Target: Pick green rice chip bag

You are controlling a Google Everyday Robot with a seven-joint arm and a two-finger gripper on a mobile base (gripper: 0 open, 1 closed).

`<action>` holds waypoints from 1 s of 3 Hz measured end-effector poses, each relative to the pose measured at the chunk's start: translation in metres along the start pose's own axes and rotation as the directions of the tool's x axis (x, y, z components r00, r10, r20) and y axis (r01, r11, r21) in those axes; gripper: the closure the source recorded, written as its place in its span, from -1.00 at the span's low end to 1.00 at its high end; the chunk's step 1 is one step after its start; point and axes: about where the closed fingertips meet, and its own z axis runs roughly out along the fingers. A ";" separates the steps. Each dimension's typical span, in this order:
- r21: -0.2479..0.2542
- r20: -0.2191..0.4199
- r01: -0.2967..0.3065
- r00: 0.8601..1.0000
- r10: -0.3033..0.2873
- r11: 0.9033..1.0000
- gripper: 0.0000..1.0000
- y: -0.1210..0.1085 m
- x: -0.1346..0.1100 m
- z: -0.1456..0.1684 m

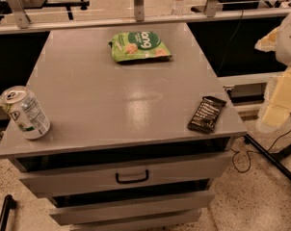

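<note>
The green rice chip bag (139,45) lies flat at the far middle of the grey cabinet top (112,105). It is light green with a dark green patch, white lettering and pictured round chips. My gripper (276,106) is a pale, yellowish shape at the right edge of the view. It hangs off the cabinet's right side, well to the right of the bag and nearer than it, touching nothing on the top.
A silver soda can (25,112) with a green label stands at the near left corner. A dark brown wrapped bar (206,114) lies at the near right edge. Drawers with a black handle (132,177) are below. Cables and a stand leg (273,160) cross the floor at right.
</note>
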 end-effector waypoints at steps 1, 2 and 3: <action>0.000 0.000 0.000 1.000 0.000 1.000 -1.00 0.000 0.000 0.000; 0.016 0.016 0.005 1.000 -0.005 1.000 -1.00 -0.008 -0.005 0.003; 0.046 0.032 0.046 0.998 -0.047 0.998 -1.00 -0.041 -0.018 0.014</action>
